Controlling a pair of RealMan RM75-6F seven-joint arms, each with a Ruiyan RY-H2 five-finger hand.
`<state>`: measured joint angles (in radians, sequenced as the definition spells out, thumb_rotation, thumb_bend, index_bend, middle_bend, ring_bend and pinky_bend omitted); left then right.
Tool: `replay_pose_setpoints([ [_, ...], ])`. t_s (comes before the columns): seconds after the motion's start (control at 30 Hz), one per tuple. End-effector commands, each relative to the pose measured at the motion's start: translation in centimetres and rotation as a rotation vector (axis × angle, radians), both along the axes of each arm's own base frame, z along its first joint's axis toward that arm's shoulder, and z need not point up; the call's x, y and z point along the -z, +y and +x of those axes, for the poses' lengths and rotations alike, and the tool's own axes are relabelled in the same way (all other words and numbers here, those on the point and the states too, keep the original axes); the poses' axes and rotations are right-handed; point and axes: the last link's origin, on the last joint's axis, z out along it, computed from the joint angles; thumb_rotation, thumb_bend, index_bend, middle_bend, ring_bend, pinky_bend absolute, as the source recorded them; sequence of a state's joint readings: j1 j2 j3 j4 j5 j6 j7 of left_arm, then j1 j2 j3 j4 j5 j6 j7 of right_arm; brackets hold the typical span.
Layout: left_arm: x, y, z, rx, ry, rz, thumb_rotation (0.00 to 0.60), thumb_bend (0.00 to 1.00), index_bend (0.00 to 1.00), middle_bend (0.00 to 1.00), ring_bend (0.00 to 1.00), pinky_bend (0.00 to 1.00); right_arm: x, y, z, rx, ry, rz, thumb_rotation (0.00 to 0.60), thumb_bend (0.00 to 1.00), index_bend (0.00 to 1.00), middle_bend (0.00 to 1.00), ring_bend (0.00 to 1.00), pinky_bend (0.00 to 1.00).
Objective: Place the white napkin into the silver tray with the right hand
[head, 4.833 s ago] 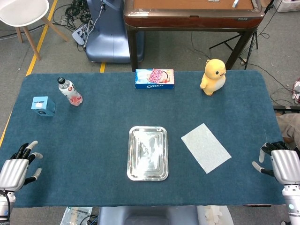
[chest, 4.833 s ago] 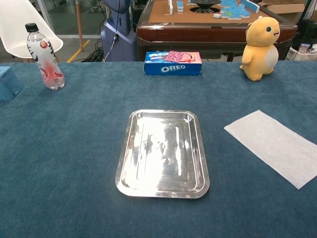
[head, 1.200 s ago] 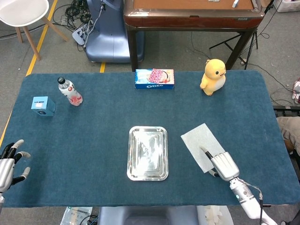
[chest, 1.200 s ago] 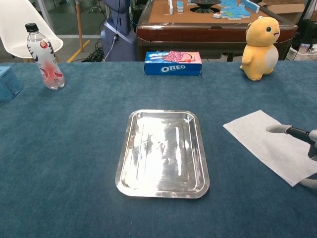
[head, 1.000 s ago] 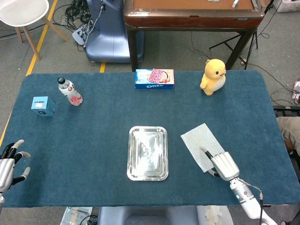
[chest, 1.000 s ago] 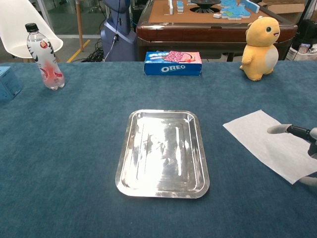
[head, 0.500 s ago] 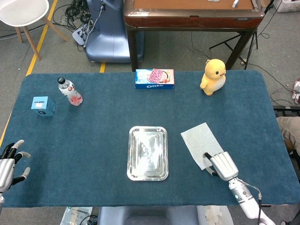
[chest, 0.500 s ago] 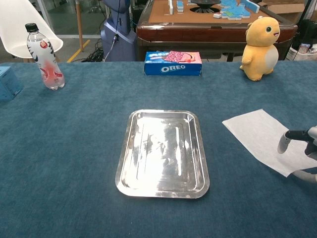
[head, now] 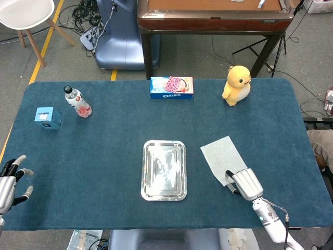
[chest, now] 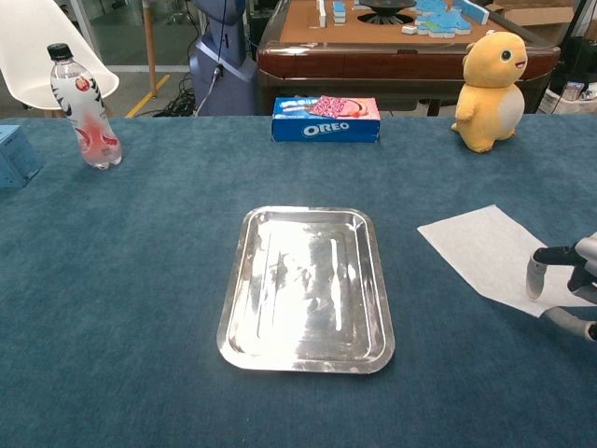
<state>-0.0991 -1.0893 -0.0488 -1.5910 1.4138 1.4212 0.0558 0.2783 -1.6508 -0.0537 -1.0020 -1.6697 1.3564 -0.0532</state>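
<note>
The white napkin (head: 220, 154) lies flat on the blue cloth, to the right of the silver tray (head: 164, 143). My right hand (head: 245, 184) sits palm down over the napkin's near corner. In the chest view the napkin (chest: 478, 245) runs under that right hand (chest: 565, 278), whose finger points down onto the sheet while the thumb is at its near edge, pinching it. The tray (chest: 303, 214) holds nothing. My left hand (head: 10, 183) hangs at the table's near left corner, fingers apart and holding nothing.
An Oreo box (head: 171, 87) and a yellow plush duck (head: 236, 85) stand along the far edge. A water bottle (head: 77, 101) and a small blue box (head: 47, 117) are at the far left. A brown table (head: 213, 15) stands beyond.
My right hand came in from the right edge onto the napkin's near corner, and its finger curled down onto it. The napkin's near end drew slightly in. The left hand stayed at about the same height.
</note>
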Motion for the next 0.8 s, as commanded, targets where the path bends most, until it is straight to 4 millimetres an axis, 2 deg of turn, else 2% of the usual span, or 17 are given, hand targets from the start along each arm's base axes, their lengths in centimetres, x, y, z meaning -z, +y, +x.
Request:
replay_pose_setpoints([
  [0.03, 0.0, 0.0, 0.0, -0.001, -0.004, 0.001, 0.6, 0.3, 0.41, 0.11, 0.08, 0.35, 0.0, 0.0, 0.1, -0.001, -0.004, -0.001, 0.6, 0.41, 0.5, 1.0, 1.0, 1.0],
  [0.23, -0.2, 0.0, 0.1, 0.002, -0.021, 0.011, 0.6, 0.3, 0.41, 0.11, 0.09, 0.35, -0.2, -0.3, 0.3, -0.008, -0.018, -0.012, 0.6, 0.42, 0.55, 1.0, 1.0, 1.0],
  [0.53, -1.5, 0.0, -0.2, 0.002, -0.002, 0.06, 0.6, 0.3, 0.41, 0.11, 0.09, 0.35, -1.8, -1.0, 0.8, -0.011, -0.052, -0.06, 0.6, 0.44, 0.58, 1.0, 1.0, 1.0],
  [0.8, -1.4, 0.0, -0.3, 0.004, 0.038, 0.058, 0.6, 0.3, 0.41, 0.11, 0.09, 0.35, -3.0, -1.9, 2.2, -0.036, -0.076, -0.097, 0.6, 0.44, 0.6, 1.0, 1.0, 1.0],
])
